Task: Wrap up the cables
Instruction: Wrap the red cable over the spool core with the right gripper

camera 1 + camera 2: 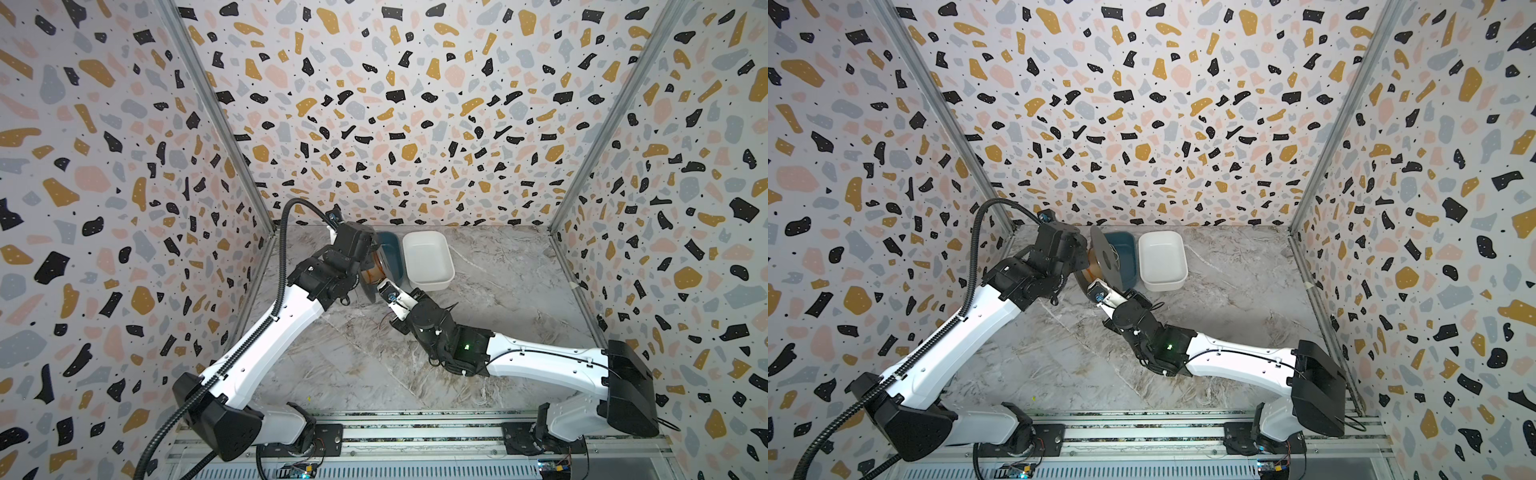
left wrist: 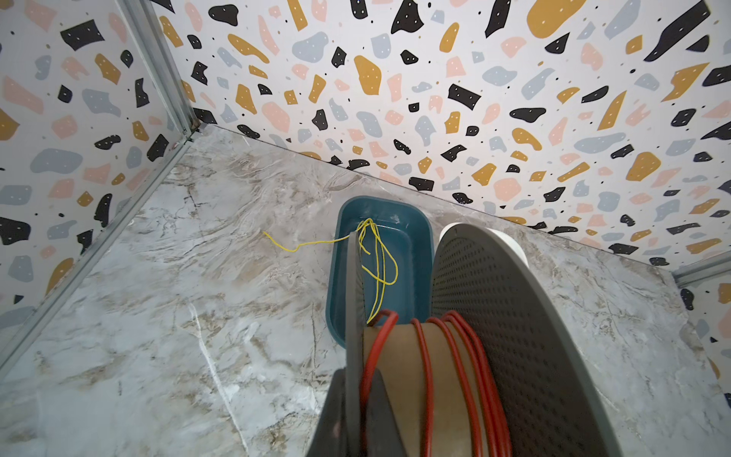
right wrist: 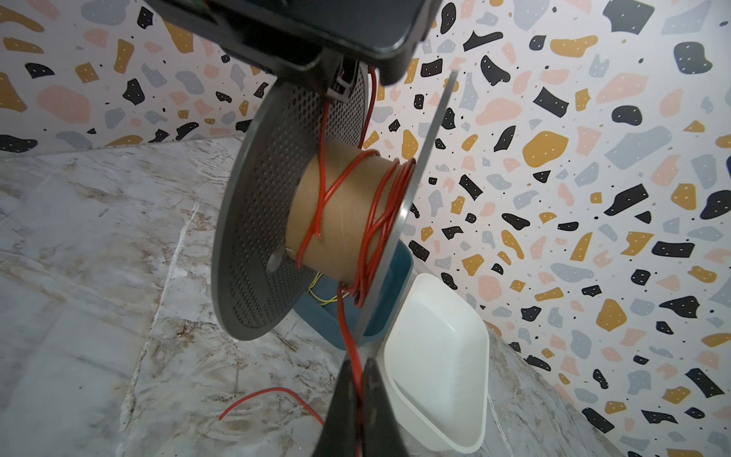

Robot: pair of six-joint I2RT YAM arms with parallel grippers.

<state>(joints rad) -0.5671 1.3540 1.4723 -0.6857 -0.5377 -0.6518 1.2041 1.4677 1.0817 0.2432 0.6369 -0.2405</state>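
While clamped by one grey flange [image 2: 354, 285] between the fingers [image 2: 379, 411] of the left gripper [image 2: 356, 380], held up off the table [image 1: 498, 332] with both discs on edge: the spool [image 1: 1104, 257], close by the near end of the blue tub [image 2: 411, 237]. Jaws of that gripper pressed together on the flange, one finger on each face.

Wound around the brown cardboard core [image 3: 336, 221] in loose, crossing turns, bunched mostly against one disc: the cables [image 3: 372, 198], red. One cut end lying against the core. From the core, a single red strand running off the spool's edge straight into the right gripper [image 3: 359, 380], jaws closed tight and pinching that strand just past the spool. Beyond the pinch, a loose red tail curving over the table, its end free.

Behind the spool at the far end of the table, side by side and nearly touching in both top views: blue tub and white tub [image 1: 432, 284]. Tangled inside the blue tub, a thin yellow wire [image 2: 379, 253], one end trailing out over the rim onto the table.
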